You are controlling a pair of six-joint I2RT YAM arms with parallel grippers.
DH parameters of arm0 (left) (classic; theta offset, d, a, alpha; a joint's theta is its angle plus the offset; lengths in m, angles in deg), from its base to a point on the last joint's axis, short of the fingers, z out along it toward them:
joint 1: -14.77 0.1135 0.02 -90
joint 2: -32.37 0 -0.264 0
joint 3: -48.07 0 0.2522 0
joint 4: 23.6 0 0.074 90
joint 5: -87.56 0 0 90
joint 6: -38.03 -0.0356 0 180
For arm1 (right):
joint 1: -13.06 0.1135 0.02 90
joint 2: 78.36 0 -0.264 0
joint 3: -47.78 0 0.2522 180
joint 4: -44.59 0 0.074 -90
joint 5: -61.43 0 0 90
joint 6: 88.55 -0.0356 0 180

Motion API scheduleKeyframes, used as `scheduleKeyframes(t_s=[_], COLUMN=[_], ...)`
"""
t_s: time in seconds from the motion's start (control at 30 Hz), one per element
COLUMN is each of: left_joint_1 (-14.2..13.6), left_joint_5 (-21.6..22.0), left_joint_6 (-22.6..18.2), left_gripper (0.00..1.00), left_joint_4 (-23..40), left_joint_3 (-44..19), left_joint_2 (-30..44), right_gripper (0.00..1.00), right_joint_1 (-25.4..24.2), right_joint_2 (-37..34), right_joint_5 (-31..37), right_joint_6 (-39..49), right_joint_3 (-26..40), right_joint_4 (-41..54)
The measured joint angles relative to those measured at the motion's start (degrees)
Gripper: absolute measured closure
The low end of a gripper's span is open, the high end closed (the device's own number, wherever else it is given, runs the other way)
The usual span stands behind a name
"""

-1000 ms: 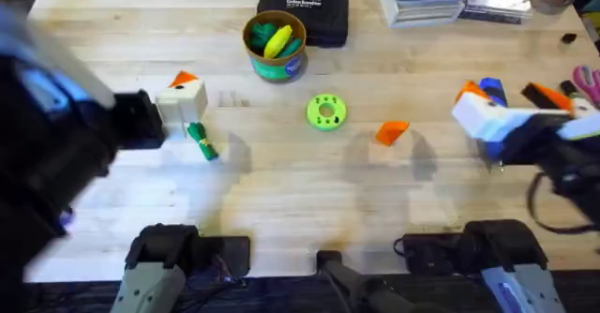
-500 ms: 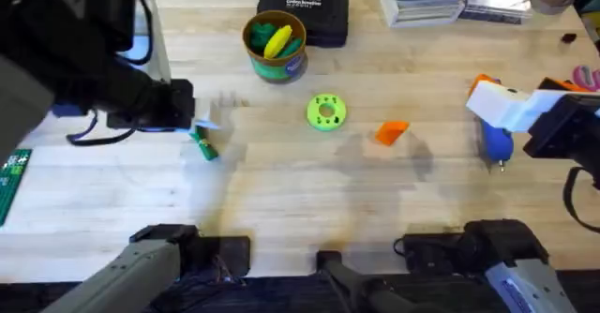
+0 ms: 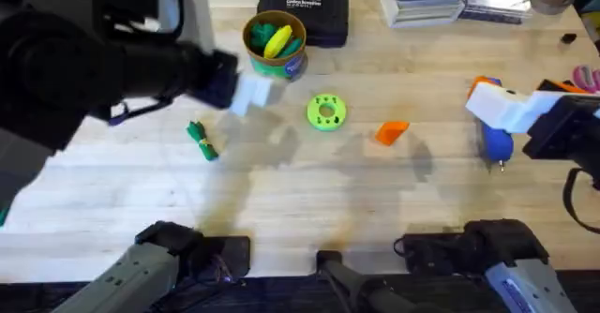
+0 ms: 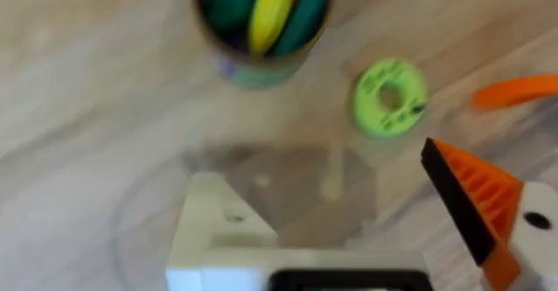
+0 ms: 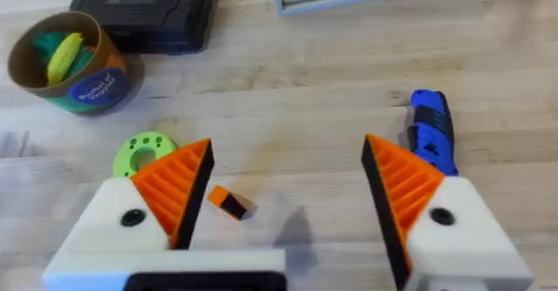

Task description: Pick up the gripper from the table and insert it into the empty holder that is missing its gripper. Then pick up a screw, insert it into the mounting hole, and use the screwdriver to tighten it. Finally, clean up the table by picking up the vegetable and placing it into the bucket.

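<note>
1 bucket (image 3: 275, 43) | 1 screwdriver (image 3: 494, 137) | 1 vegetable (image 3: 202, 140) | 1 green disc (image 3: 326, 111)

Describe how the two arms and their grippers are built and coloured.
Both arms are black with grey-green bases and dark cables. The right gripper has white triangular finger blocks, each with a dark screw hole and an orange ribbed pad. The left gripper has the same white blocks, but one finger lacks its orange pad; the other carries one.

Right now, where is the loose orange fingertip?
In the overhead view the orange fingertip lies on the table right of centre, between the green disc and the blue screwdriver.
</note>
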Motion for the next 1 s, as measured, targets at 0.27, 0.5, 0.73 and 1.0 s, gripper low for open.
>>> scheduleKeyframes(t_s=[0.27, 0.5, 0.73, 1.0], left_joint_1=[-6.7, -6.7, -7.6, -13.9], left_joint_5=[-13.7, -16.4, -16.7, -12.5], left_joint_6=[-1.3, -2.0, -4.8, -5.5], left_gripper=[0.016, 0.015, 0.015, 0.015], left_joint_4=[-8.8, -13.9, -41.6, -63.7], left_joint_3=[-0.3, 0.1, 14.8, 43.4], left_joint_2=[-0.3, -0.3, -5.5, -26.2], right_gripper=[0.007, 0.007, 0.007, 0.007], right_joint_1=[0.0, 0.0, 0.0, 0.0], right_joint_2=[0.0, 0.0, 0.0, 0.0], right_joint_5=[0.0, 0.0, 0.0, 0.0], right_joint_6=[0.0, 0.0, 0.0, 0.0], right_joint_3=[0.0, 0.0, 0.0, 0.0], right_joint_4=[0.0, 0.1, 0.1, 0.1])
